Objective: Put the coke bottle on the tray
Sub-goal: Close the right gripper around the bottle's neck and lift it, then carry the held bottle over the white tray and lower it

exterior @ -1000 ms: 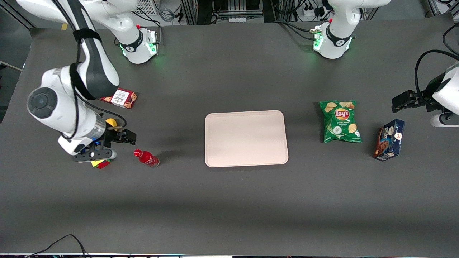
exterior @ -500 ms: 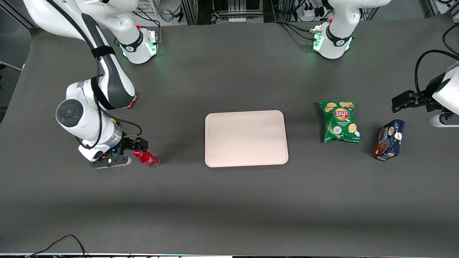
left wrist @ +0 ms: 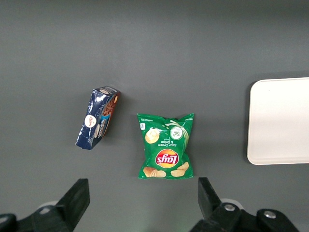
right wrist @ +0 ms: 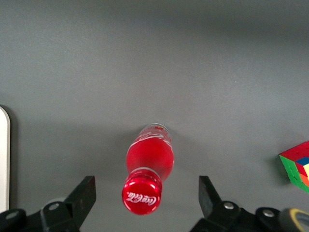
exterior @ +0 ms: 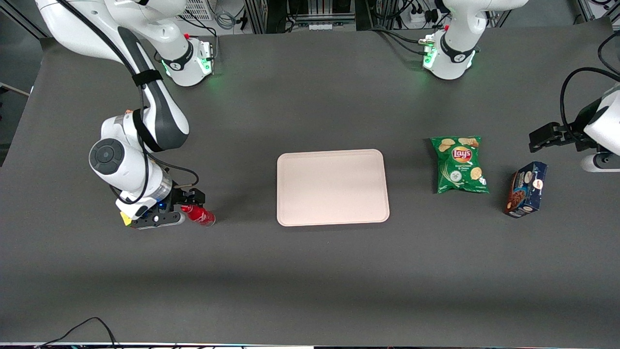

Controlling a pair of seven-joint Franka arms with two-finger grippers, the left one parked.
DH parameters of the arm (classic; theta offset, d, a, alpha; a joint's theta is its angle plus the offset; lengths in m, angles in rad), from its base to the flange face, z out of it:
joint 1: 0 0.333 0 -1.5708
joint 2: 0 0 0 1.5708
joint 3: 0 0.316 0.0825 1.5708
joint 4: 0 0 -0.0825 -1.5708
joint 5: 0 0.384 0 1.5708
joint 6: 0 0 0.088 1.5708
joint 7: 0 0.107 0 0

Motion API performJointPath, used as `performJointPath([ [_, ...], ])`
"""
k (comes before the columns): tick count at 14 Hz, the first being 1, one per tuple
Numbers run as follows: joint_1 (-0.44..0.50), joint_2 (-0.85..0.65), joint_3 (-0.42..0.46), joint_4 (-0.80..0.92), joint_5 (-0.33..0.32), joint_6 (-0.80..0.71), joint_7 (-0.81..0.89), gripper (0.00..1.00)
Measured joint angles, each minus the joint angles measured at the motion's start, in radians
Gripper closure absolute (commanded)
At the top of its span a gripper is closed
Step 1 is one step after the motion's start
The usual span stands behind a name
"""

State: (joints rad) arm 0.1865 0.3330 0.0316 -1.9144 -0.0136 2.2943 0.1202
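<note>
The coke bottle (exterior: 199, 215), small and red with a red cap, stands on the dark table toward the working arm's end. In the right wrist view the coke bottle (right wrist: 147, 166) points its cap at the camera. My right gripper (exterior: 186, 207) is open just above the cap. In the right wrist view the gripper (right wrist: 145, 195) has one black finger on each side of the cap, both clear of it. The pale tray (exterior: 332, 186) lies flat at the table's middle, with nothing on it. Its edge shows in the right wrist view (right wrist: 3, 159).
A colourful cube toy (right wrist: 297, 164) sits beside the bottle, mostly hidden under my wrist in the front view. A green chips bag (exterior: 459, 164) and a dark blue box (exterior: 525, 189) lie toward the parked arm's end, past the tray.
My right arm has swung toward the bottle. The open gripper came down closer to the bottle's cap. The arm now hides the red cookie box.
</note>
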Motion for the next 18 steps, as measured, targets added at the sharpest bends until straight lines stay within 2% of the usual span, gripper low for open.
performJointPath([
  [3, 0.0, 0.0, 0.0, 0.0, -0.001, 0.0, 0.0, 0.89],
  [4, 0.0, 0.0, 0.0, 0.0, -0.001, 0.0, 0.0, 1.0],
  [12, 0.0, -0.014, 0.0, 0.018, -0.012, -0.022, 0.0, 1.0],
  [18, 0.001, -0.116, 0.029, 0.218, -0.025, -0.413, 0.009, 1.0],
])
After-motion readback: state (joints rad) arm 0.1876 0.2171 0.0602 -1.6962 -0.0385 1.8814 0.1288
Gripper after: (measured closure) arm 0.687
